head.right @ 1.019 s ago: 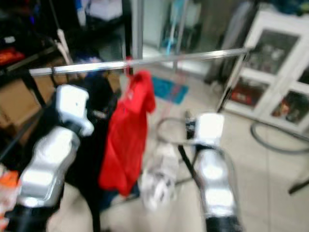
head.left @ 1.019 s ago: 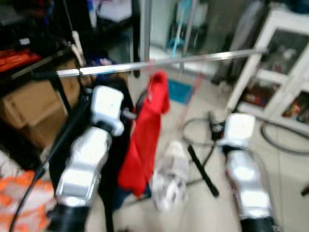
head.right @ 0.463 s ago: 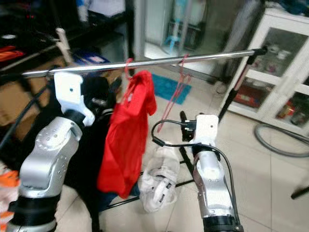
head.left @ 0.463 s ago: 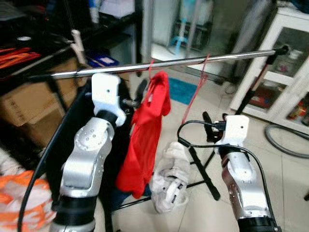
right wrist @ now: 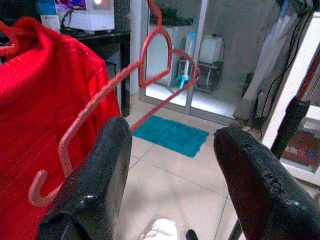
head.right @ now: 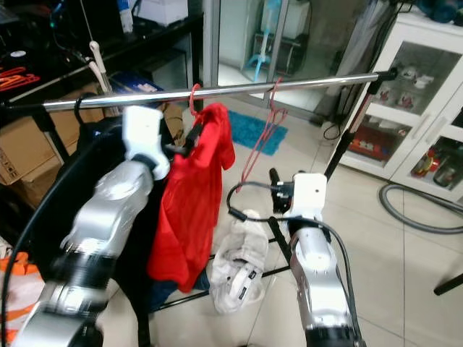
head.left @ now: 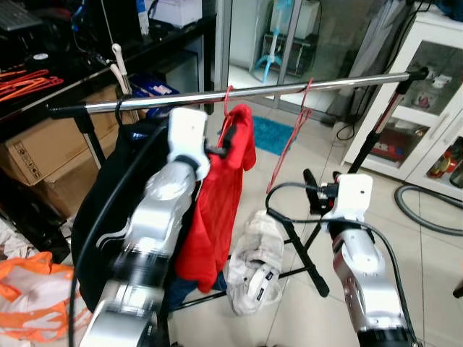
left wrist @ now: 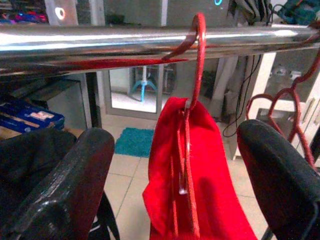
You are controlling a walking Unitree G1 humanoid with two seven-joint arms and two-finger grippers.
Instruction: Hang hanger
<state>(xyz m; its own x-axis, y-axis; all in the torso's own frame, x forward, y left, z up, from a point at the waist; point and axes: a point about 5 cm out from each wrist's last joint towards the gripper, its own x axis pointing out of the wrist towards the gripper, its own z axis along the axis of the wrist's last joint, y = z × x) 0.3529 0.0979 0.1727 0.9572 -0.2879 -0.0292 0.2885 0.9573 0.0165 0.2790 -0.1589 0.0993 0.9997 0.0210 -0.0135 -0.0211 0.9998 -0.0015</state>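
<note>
The red hanger carrying the red shirt is hooking over the metal rail, so the hanging step looks done, and next the left gripper, fingers spreading wide and holding nothing just below the rail, probably moves further in to the red shirt's hanger. Under the rail I am counting two red hangers, one bare, and one black garment, while the right gripper is hovering wide open and empty below the bare hanger.

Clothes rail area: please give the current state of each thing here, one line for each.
Rail: horizontal, on its stand.
Red garment: hanging from the rail on a red hanger, hook over the rail.
Empty red hanger: hooked on the rail, hanging tilted.
Black garment: hanging on the rail.
White bundle: lying on the floor.
Left tool: open, just in front of the red garment, holding nothing.
Right tool: open, holding nothing, near the empty red hanger.
</note>
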